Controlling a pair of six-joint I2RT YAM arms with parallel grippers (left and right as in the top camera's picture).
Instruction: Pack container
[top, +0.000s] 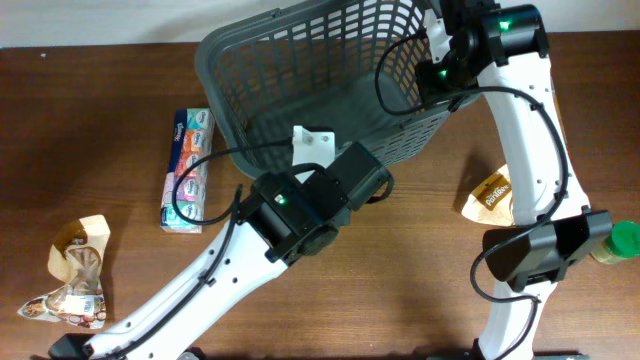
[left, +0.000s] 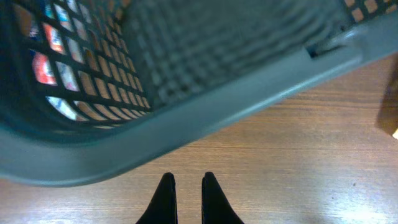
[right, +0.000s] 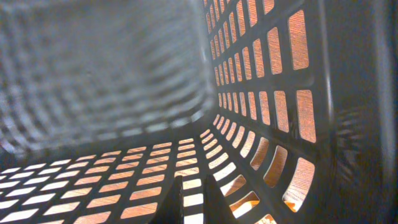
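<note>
My left end effector (left: 185, 198) closed, empty, beside container (left: 186, 118) rim, my right end effector (right: 194, 202) closed, empty, inside container.

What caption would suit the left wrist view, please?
Shut left fingers above brown wooden table, beside the rim of the large dark grey plastic lattice basket.

— What've we got on the wooden table (top: 400, 290), left side?
— Long colourful packet (top: 187, 170), blue/red/white print, lying flat. Well apart from it, nr the left edge, we see a tan snack bag (top: 80, 250) w/ a pale packet (top: 60, 308) touching its lower end.
— And on the right?
— We've a brown pouch (top: 490, 197) w/ a yellowish label, text too small to read. Further right, at the frame edge, a green cap (top: 626, 240). What it tops we can't tell.
</note>
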